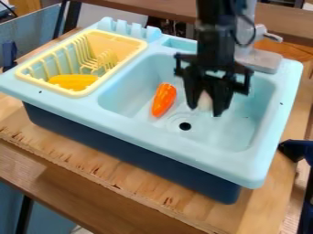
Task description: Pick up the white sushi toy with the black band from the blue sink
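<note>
The black gripper (pixel 205 109) hangs over the right half of the light blue sink basin (pixel 241 125), pointing down. Its two fingers are closed around a small pale object (pixel 205 101), which fits between them near the fingertips. To the left of the gripper, an orange pepper-like toy (pixel 164 99) lies on the basin floor, apart from the fingers. The dark drain hole (pixel 185 126) is just below and left of the gripper. Part of the pale object is hidden by the fingers.
A yellow dish rack (pixel 81 93) with a yellow toy (pixel 73 81) sits at the sink's left. The grey faucet (pixel 260 59) stands behind the basin, close to the arm. Raised rims surround the basin, and a wooden table (pixel 131 176) supports the sink.
</note>
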Robot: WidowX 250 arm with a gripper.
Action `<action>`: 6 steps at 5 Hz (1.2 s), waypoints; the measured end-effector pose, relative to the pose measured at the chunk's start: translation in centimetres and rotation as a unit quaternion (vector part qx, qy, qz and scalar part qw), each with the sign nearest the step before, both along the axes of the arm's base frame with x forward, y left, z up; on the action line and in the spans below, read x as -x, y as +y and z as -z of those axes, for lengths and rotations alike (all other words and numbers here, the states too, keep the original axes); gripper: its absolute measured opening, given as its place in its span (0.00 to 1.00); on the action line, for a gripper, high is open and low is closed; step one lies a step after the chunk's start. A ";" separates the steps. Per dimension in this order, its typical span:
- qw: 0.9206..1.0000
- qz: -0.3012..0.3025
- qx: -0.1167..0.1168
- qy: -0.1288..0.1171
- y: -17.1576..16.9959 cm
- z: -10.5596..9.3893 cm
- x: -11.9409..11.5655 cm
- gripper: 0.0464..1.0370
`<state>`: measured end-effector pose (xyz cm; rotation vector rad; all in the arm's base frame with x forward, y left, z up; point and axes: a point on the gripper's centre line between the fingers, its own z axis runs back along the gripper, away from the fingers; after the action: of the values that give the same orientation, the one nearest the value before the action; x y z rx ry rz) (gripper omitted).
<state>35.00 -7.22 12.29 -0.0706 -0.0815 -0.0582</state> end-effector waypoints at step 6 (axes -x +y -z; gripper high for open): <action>0.993 -0.086 -0.017 0.085 3.3 4.6 -0.5 0.48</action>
<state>35.47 -3.91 7.67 -0.0350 0.0840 0.1189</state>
